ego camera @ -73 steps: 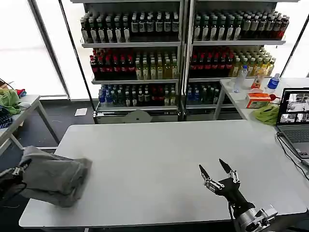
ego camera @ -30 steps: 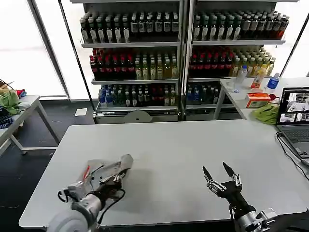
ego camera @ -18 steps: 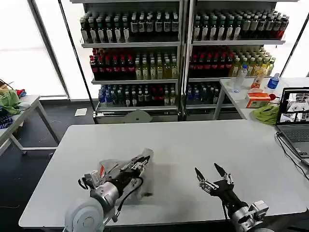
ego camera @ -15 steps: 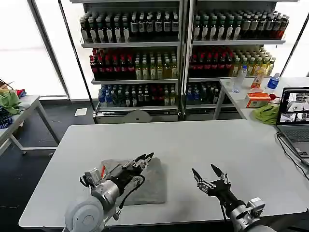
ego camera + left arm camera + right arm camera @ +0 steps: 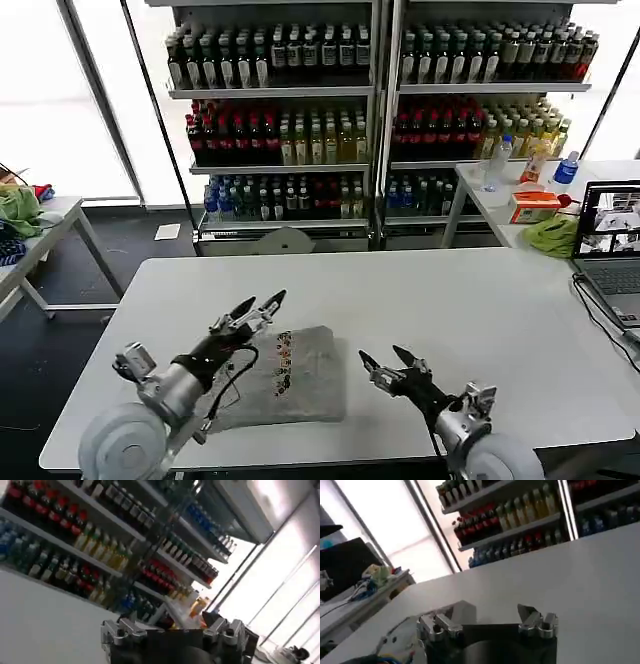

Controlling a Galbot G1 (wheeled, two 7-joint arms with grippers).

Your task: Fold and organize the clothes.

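A light grey shirt (image 5: 300, 385) lies folded into a rectangle on the white table (image 5: 470, 290), left of the middle near the front edge. Its small multicolour print (image 5: 283, 361) faces up. My left gripper (image 5: 256, 308) hovers open high above the shirt's far left corner, holding nothing; in the left wrist view it (image 5: 170, 626) points at the bottle shelves. My right gripper (image 5: 389, 362) stands open low over the table just right of the shirt. In the right wrist view the right gripper (image 5: 489, 616) is empty, with the shirt (image 5: 400, 639) lying beside it.
An open laptop (image 5: 610, 245) and a green cloth (image 5: 552, 237) sit at the table's right. A side table with another green cloth (image 5: 18, 208) stands at the far left. Shelves of bottles (image 5: 380, 100) line the back. The table's right and far parts are bare.
The left gripper brought the grey shirt from the table's left edge to the middle, let it go and rose off it. The right gripper moved left toward the shirt.
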